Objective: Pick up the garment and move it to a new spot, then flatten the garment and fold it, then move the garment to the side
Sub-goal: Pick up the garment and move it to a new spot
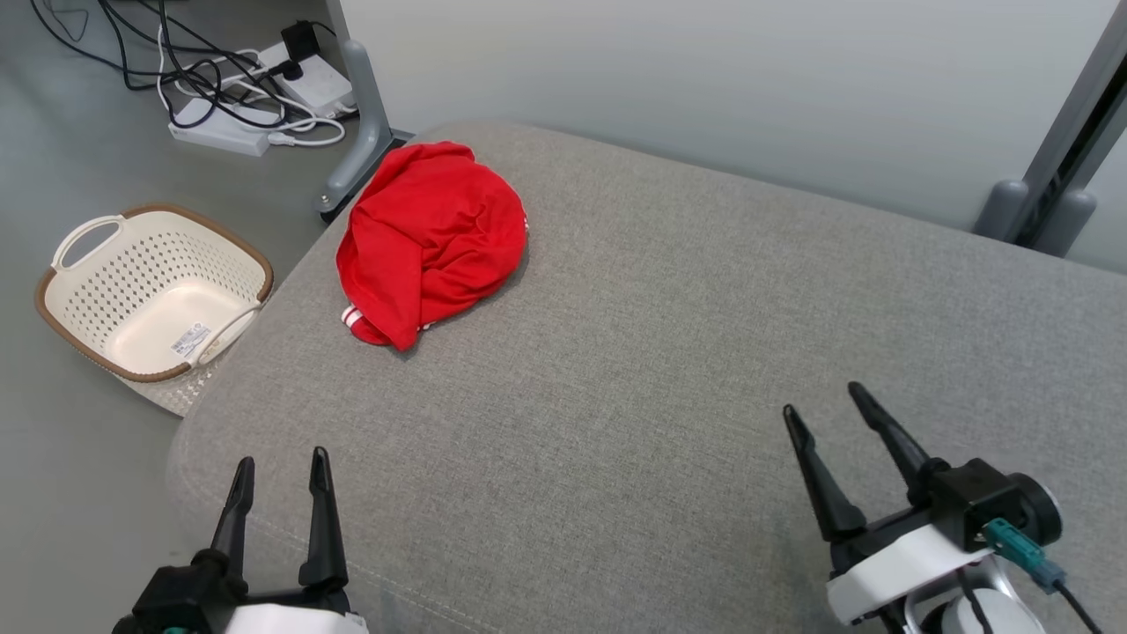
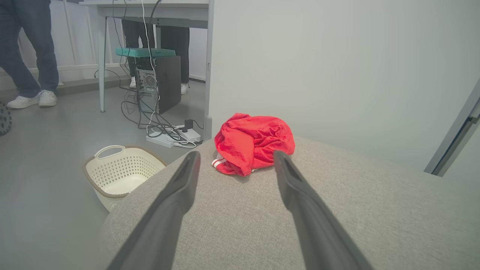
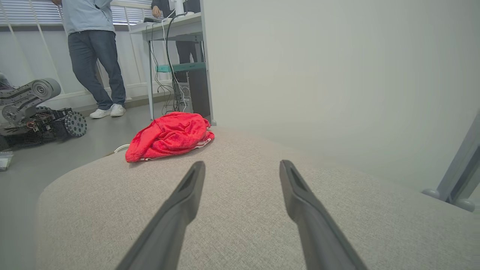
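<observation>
A pale grey wall point(image 1: 704, 79) fills the top of the head view behind a grey fabric cushion point(image 1: 616, 396). At upper left, grey floor point(image 1: 53, 150) holds a cream basket point(image 1: 88, 299) and power strips point(image 1: 220, 132). The right wrist view shows a desk point(image 3: 176, 24) and window blinds point(image 3: 30, 11) at upper left.

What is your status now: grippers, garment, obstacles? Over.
Left gripper open, right gripper open, both empty, at near edge of grey cushion. Red garment crumpled at far left corner, untouched. No obstacle between them.

Left hand point(image 1: 282, 458), right hand point(image 1: 821, 398) — fingers point(image 1: 324, 519) apart
</observation>
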Robot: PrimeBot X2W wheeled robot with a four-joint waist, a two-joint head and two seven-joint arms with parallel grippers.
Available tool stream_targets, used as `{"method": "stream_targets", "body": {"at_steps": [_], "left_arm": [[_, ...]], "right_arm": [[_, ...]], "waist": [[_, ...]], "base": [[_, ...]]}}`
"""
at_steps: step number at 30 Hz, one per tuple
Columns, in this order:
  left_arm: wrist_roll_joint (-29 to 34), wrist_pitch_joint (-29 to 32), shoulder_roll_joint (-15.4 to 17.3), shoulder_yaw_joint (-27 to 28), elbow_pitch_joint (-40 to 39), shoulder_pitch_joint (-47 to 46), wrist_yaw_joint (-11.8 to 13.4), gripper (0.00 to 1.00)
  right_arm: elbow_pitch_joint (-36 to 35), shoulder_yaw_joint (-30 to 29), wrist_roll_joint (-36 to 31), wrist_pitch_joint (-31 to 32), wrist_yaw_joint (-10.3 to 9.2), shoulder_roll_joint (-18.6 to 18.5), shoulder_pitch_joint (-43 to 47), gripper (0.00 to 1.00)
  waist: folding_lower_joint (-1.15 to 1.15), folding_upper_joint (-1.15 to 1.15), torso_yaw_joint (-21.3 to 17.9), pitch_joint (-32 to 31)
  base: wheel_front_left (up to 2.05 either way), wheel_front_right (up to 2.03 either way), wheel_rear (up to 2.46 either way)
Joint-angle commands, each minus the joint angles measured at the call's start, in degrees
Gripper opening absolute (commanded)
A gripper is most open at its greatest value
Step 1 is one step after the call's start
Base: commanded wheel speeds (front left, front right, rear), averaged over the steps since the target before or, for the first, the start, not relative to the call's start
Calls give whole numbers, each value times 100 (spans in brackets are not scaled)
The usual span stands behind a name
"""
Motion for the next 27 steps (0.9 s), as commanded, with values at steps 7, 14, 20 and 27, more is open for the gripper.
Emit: {"method": "stream_targets", "body": {"at_steps": [7,14,20,27], "left_arm": [[-278,-5,24,42,604,-1005,-292,100],[-839,672,464,396,2612,-3708,-731,100],[-1054,1790,878,348,3423,-4996,-923,100],[-895,2954,1312,119,4329,-5960,-873,100]], "right_arm": [[-502,-305,-264,13,-2,-404,-41,100],[-1895,-315,-540,719,-2,-847,-493,100],[-2450,-335,-571,964,-2,-930,-600,100],[-2582,-259,-542,965,-2,-930,-625,100]], "waist": [[0,0,-44,817],[0,0,-617,2204],[0,0,-883,2589],[0,0,-1189,2891]], "base": [[0,0,0],[0,0,0],[0,0,0],[0,0,0]]}}
